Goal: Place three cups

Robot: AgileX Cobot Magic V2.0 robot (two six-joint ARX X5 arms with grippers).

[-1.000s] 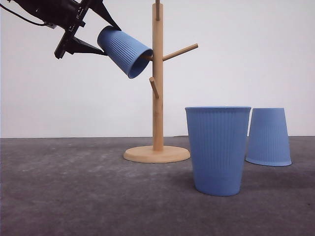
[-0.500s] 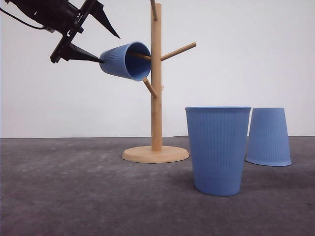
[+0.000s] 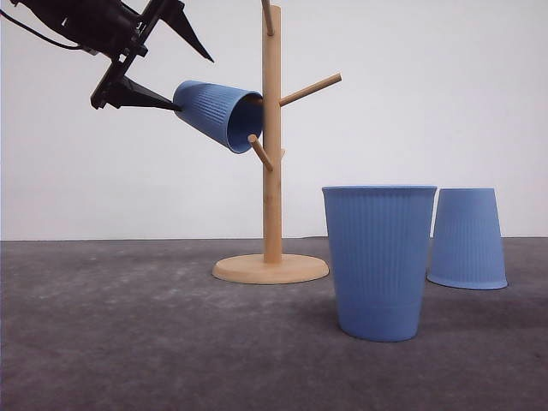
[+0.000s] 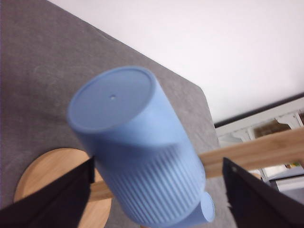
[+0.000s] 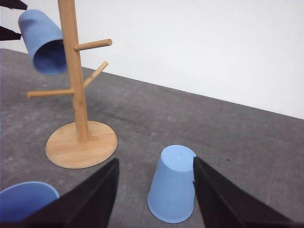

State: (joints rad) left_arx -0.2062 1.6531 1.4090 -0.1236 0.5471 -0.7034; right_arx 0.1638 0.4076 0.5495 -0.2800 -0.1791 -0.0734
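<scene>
Three light-blue cups with fine vertical ribbing: one hung [image 3: 218, 114], one upright [image 3: 378, 261], one upturned [image 3: 467, 237]. Pale tan wooden peg stand [image 3: 271, 171]; black left claw [image 3: 175, 73]; dark grey speckled worktop [image 3: 128, 342]; plain white wall [image 3: 428, 103].

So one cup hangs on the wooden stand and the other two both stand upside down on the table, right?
Not quite. The front view shows the nearer cup standing upright, mouth up; only the far cup is upside down. One cup does hang on the wooden stand.

An upside-down cup [image 5: 173, 185] stands on the grey table [image 5: 247, 142] between the spread jaws, near the wooden stand [image 5: 76, 95].
</scene>
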